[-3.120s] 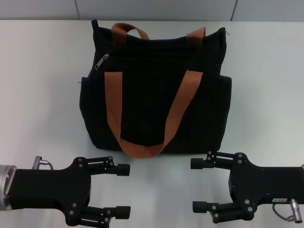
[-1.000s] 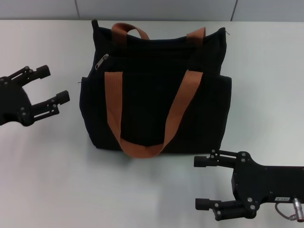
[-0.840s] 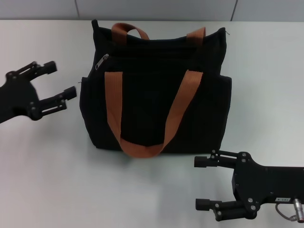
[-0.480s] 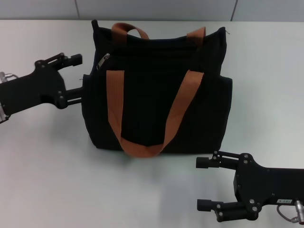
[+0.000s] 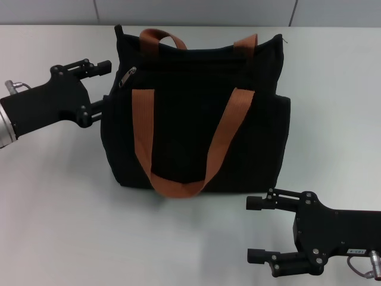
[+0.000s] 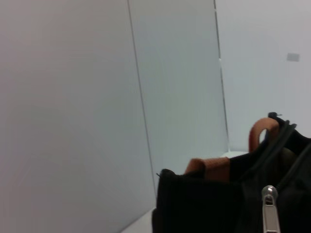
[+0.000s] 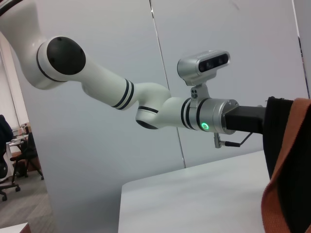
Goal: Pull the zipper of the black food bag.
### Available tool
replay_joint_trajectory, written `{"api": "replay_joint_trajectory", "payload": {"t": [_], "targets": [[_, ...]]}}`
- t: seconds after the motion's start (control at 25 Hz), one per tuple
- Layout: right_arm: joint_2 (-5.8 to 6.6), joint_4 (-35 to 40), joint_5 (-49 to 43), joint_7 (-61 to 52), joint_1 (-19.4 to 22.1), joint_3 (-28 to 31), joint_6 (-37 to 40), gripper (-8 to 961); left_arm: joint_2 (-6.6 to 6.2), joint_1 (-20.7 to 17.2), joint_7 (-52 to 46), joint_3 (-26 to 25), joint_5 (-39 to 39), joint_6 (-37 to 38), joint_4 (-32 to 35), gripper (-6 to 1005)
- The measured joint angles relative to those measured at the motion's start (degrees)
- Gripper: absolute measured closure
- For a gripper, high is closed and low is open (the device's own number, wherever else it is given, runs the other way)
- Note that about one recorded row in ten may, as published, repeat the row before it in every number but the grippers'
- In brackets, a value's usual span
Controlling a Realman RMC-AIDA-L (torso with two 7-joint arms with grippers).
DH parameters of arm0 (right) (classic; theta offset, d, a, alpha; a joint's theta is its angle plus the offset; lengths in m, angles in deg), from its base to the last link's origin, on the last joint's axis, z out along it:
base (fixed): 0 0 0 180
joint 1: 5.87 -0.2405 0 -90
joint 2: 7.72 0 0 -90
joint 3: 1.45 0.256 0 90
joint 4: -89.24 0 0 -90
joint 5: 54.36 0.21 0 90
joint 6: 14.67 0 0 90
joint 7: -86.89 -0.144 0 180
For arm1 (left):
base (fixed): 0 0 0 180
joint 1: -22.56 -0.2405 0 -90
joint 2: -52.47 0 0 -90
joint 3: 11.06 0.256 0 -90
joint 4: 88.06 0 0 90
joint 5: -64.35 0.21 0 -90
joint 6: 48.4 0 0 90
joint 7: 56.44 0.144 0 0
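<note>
Only wrist-close, zipper (image 6: 268,211), bag (image 6: 204,204)

The white counter (image 5: 53,202) runs under both claws and spreads out on every side of them, with a pale grey wall (image 5: 196,12) rising along its far edge, beyond the left claw. That wall is made of flat panels parted by thin dark seams, which show close behind the left claw in its wrist view. In the right wrist view, well away past the counter's end, black office chairs (image 7: 12,167) stand on a grey floor.
</note>
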Motion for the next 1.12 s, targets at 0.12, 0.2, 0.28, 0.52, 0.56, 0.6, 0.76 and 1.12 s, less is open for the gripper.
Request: {"api": "replay_joint_trajectory", "payload": {"t": [0.12,0.2,0.28,0.52,0.56,0.6,0.76,1.12], "targets": [[0.0,0.0,0.05,0.01,-0.13,0.06,-0.08,135,0.27,-0.24,0.73,-0.43,-0.78,-0.01,0.0,463],[0.01,0.0,0.06,0.01,-0.16,0.09,-0.08,135,0.6,-0.59,1.19,-0.62,-1.88,0.32,0.1,506],[0.0,0.0,0.08,0.01,-0.25,0.14,-0.09,135,0.83,-0.98,1.79,-0.73,-2.78,1.11,0.23,549],[-0.02,-0.14,0.19,0.01,-0.51,0.5,-0.09,135,1.3,-2.19,3.45,-1.21,-4.15,4.44,0.34,678],[-0.03,-0.17,0.19,0.01,-0.55,0.63,-0.08,135,1.42,-2.31,3.8,-1.42,-4.16,4.68,0.32,699],[-0.04,-0.2,0.19,0.01,-0.58,0.76,-0.04,134,1.53,-2.44,4.13,-1.61,-4.16,4.93,0.27,727],[-0.15,-0.46,0.25,-0.03,-0.92,2.75,3.22,134,1.95,-2.95,4.83,-1.91,-4.57,6.29,0.26,838],[0.06,-0.12,3.34,-20.27,-6.37,14.26,16.11,134,2.74,-3.89,8.14,-1.89,-7.88,8.23,-1.3,973]]}}
